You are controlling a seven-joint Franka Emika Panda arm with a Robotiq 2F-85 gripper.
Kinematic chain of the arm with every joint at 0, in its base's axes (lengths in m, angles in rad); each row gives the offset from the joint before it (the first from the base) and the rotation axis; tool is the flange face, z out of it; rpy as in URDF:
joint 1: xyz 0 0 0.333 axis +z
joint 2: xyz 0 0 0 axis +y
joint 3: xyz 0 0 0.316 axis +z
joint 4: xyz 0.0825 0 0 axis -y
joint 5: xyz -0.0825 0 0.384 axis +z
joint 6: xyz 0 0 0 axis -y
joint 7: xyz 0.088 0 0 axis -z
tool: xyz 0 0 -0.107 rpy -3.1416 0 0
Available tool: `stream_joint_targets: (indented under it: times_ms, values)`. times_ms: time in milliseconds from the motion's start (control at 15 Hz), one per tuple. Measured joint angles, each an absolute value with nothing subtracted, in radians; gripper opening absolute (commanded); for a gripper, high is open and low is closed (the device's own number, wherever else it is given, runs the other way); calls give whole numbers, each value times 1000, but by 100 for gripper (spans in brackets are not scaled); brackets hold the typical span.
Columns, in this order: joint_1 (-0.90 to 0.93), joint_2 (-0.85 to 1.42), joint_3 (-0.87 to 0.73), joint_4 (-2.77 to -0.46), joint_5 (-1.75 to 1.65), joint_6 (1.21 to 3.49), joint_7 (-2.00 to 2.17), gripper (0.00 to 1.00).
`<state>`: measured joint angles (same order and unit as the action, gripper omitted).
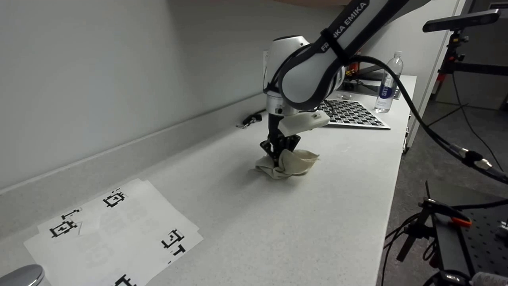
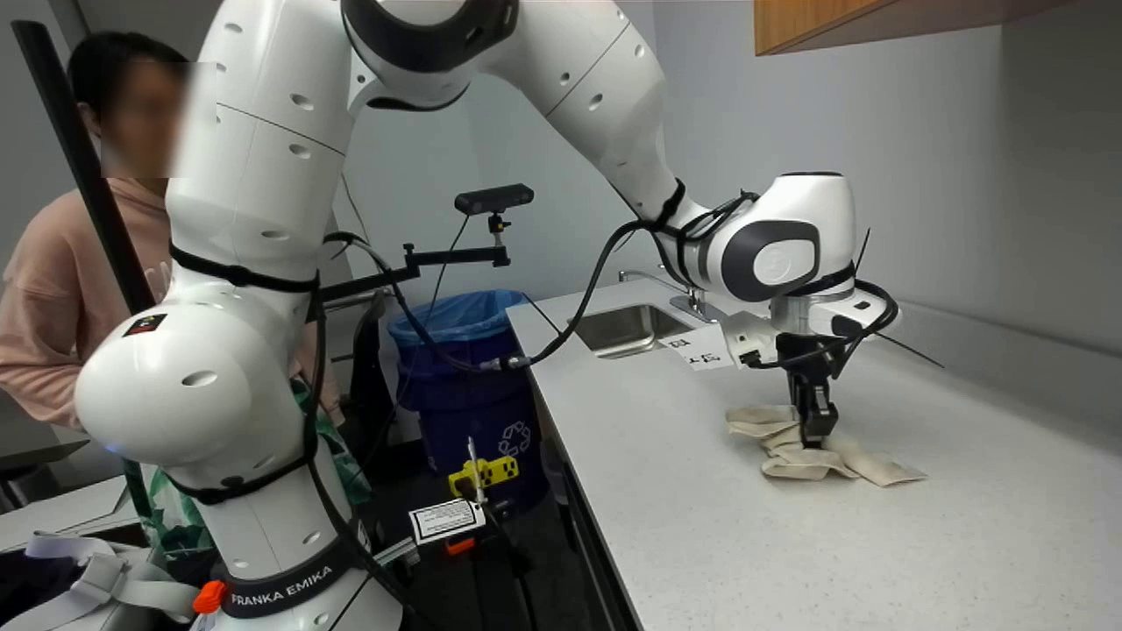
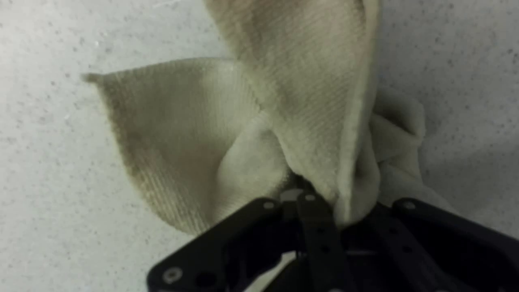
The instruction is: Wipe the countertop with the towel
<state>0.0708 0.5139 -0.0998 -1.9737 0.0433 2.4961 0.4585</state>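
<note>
The beige towel lies crumpled on the white speckled countertop. It also shows in an exterior view with flaps spread to both sides. My gripper points straight down with its fingertips in the towel's middle. In the wrist view the gripper pinches a raised fold of the towel between its fingers. The towel's loose parts rest on or just above the countertop. The fingertips themselves are hidden by the cloth.
Sheets with black markers lie near the wall. A checkered board, a water bottle and a small black item stand behind the gripper. A sink is set into the counter. A person stands behind the arm.
</note>
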Motion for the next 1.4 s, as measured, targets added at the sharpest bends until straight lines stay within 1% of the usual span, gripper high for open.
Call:
stream_joint_targets:
  times_ms: [333, 733, 933, 1400]
  values:
    - [71, 453, -98, -2070, 53, 2496, 459, 2]
    - [79, 450, -101, -2070, 20, 2493, 461, 2]
    - [91, 465, -107, -2022, -32, 2493, 465, 2]
    - [105, 534, -111, -1816, -72, 2492, 466, 2]
